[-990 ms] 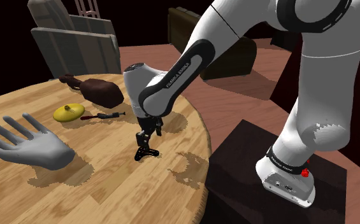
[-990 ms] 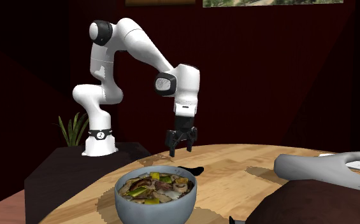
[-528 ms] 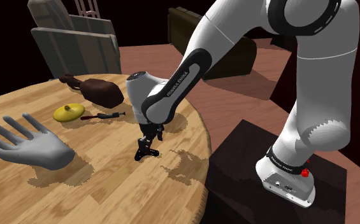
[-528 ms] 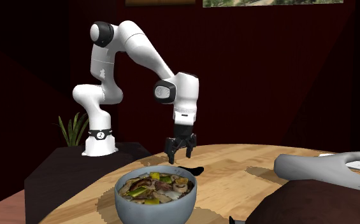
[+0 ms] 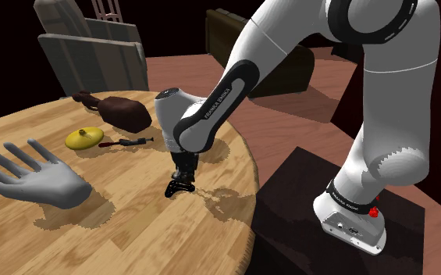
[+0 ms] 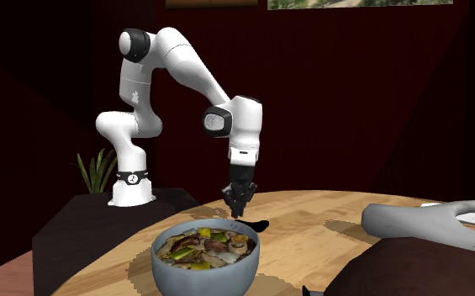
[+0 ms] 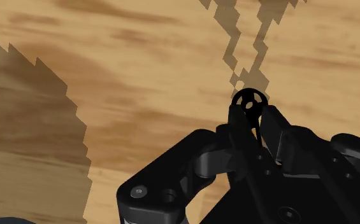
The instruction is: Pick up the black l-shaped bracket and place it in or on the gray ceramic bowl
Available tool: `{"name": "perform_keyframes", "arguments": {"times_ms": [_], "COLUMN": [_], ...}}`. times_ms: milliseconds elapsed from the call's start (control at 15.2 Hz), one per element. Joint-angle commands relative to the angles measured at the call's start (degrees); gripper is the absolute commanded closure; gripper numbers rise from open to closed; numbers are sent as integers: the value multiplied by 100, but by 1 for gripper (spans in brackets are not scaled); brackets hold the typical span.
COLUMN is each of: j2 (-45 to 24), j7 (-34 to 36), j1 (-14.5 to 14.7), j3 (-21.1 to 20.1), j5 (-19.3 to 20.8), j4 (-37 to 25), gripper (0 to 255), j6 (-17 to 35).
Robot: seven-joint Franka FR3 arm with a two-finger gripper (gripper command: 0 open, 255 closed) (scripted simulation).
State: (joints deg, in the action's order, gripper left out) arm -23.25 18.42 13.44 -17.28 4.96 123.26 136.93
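End effector (image 7: 253,121) clamps the thin black bracket (image 7: 248,100), round end jutting just past its tips — a narrow pinch, so lifting may let it pivot or slip.

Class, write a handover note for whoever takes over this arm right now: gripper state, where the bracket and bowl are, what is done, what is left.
Gripper: down at the wooden table, fingers shut on the black bracket.
Bracket: clasped, lying on the table, not yet lifted.
Bowl: grey-blue, holding food, on the same table, nearer the second exterior camera than the gripper.
Done: approach and grasp.
Left: lift, carry to the bowl, release.
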Motion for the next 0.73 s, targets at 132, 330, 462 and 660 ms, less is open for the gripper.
{"name": "perform_keyframes", "arguments": {"times_ms": [132, 330, 462, 660], "j2": [0, 0, 0, -581], "j7": [0, 0, 0, -688], "j1": [0, 0, 0, 159], "j3": [0, 0, 0, -46], "j5": [0, 0, 0, 441], "j4": [0, 0, 0, -992], "gripper": [255, 255, 0, 0], "j6": [0, 0, 0, -964]}}
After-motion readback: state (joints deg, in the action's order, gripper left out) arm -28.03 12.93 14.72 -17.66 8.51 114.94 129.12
